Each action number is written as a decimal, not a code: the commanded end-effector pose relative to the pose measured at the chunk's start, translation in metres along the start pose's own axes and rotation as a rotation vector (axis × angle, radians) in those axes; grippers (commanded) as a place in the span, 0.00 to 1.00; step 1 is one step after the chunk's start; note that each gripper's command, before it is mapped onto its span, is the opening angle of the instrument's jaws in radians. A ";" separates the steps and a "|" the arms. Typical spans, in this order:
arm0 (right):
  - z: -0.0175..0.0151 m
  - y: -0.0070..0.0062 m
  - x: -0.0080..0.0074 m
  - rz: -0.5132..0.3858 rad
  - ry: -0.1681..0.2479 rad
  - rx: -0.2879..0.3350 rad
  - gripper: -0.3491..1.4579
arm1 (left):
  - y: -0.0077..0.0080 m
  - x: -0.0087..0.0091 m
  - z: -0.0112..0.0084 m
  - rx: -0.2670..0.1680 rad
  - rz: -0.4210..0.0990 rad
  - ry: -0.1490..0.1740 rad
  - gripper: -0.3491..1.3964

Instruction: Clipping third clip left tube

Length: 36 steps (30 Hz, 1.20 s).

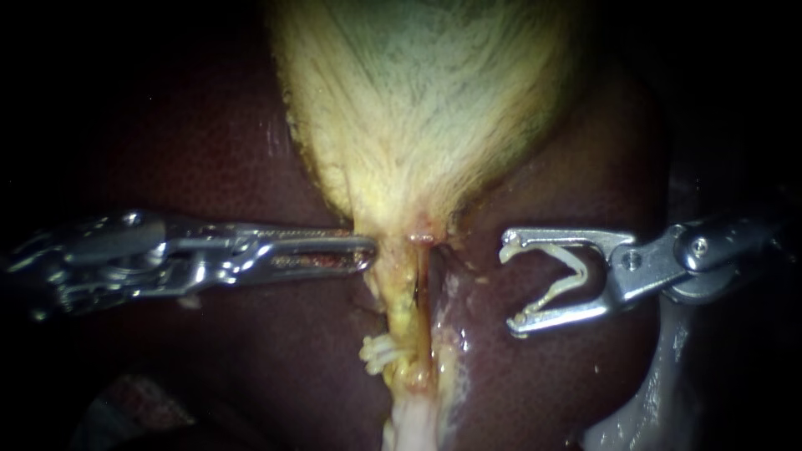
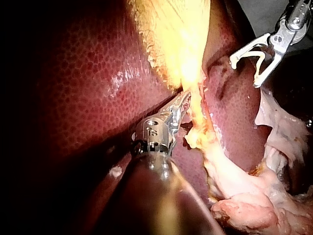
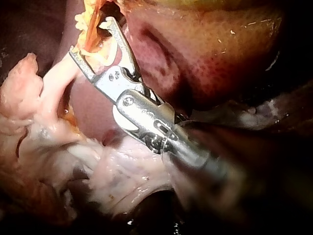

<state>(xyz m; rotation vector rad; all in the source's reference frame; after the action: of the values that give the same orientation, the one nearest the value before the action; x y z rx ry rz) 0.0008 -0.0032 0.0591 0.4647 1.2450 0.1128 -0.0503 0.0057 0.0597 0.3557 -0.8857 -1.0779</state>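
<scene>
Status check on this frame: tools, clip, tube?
Left tool shut on gallbladder. Right tool holds open clip, short of left tube. Other tube between them.

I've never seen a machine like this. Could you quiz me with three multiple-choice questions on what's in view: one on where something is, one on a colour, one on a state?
1. Where is the right instrument's pincer?
A) beside the tube, clear of it, over the liver
B) clamped on the gallbladder
C) out of sight

2. What colour is the clip it carries?
A) blue
B) whitish
C) black

3. That clip is:
A) squeezed flat
B) lying loose on the liver
C) open, held in the pincer

Answers:
1. A, the endoscope view shows a gap between pincer and tube.
2. B, it looks pale against the grey metal.
3. C, its legs spread in a V, each lying against one jaw.
</scene>
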 end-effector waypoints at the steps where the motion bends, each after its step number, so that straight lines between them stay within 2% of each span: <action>1: 0.0001 -0.0001 0.0000 0.000 0.000 0.000 0.52 | 0.0000 0.0000 -0.0001 0.000 0.000 0.000 0.00; 6: 0.0017 -0.0006 -0.0004 -0.007 0.003 0.014 0.52 | 0.0002 0.0001 -0.0008 0.004 0.001 0.002 0.00; 13: 0.0071 -0.0017 -0.0018 0.033 0.007 0.043 0.52 | 0.0013 0.0004 -0.0034 0.004 0.004 0.003 0.00; 18: 0.0113 -0.0018 -0.0028 0.082 0.006 0.051 0.52 | 0.0018 0.0007 -0.0048 -0.002 0.006 0.002 0.00; 25: 0.0149 -0.0005 -0.0042 0.144 0.004 0.044 0.52 | 0.0015 0.0008 -0.0054 -0.002 0.005 0.002 0.00; 28: 0.0151 0.0001 -0.0052 0.158 0.003 0.045 0.52 | 0.0010 0.0008 -0.0056 -0.004 0.004 0.001 0.00; 36: 0.0140 0.0022 -0.0073 0.170 -0.032 0.005 0.52 | 0.0000 0.0007 -0.0060 -0.008 0.002 0.000 0.00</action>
<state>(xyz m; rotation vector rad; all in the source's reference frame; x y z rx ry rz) 0.0118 -0.0074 0.0700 0.5737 1.1702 0.2454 -0.0456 0.0042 0.0563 0.3483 -0.8817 -1.0790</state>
